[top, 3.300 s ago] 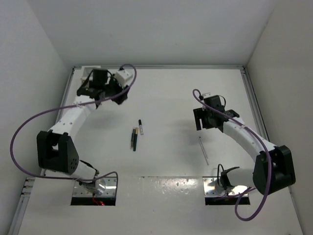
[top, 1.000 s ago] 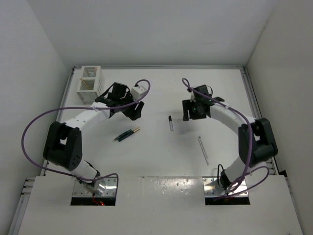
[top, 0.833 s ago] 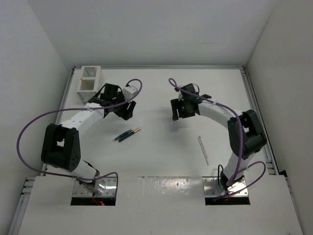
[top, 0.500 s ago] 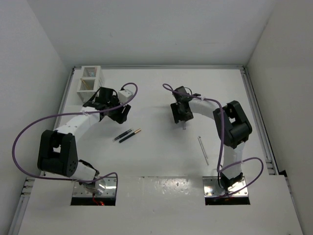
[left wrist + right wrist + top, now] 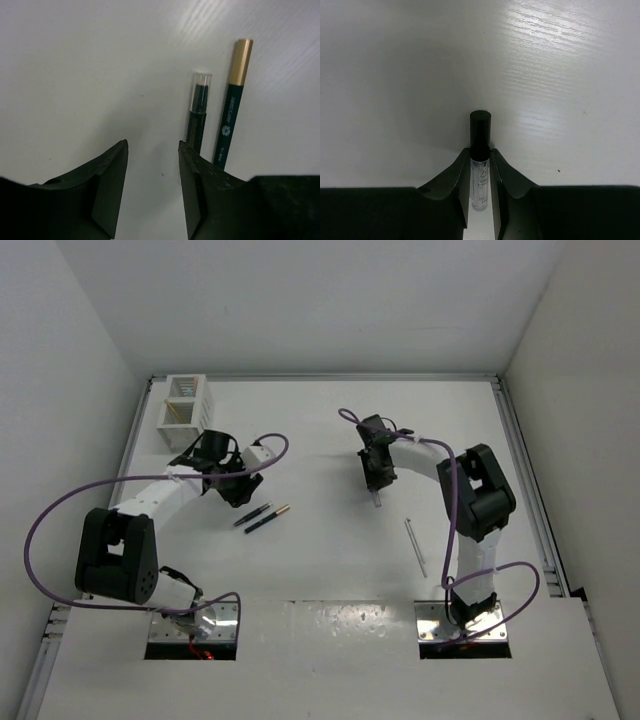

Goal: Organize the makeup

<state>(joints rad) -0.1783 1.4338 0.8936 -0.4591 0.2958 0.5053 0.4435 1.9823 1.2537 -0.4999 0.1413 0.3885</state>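
Observation:
Two dark pencils lie side by side on the table: one with a clear cap and a dark blue one with a gold end; both also show in the top view. My left gripper is open over bare table just left of them, its right finger beside the clear-capped pencil. My right gripper is shut on a clear tube with a black cap lying on the table; its end pokes out in the top view. A thin pale stick lies right of it.
A white slatted two-compartment box stands at the back left, with a tan stick inside. Purple cables loop off both arms. White walls close the table on three sides.
My right gripper has closed its fingers on the tube. My left gripper has come nearer and down beside the two pencils, and its jaws have narrowed.

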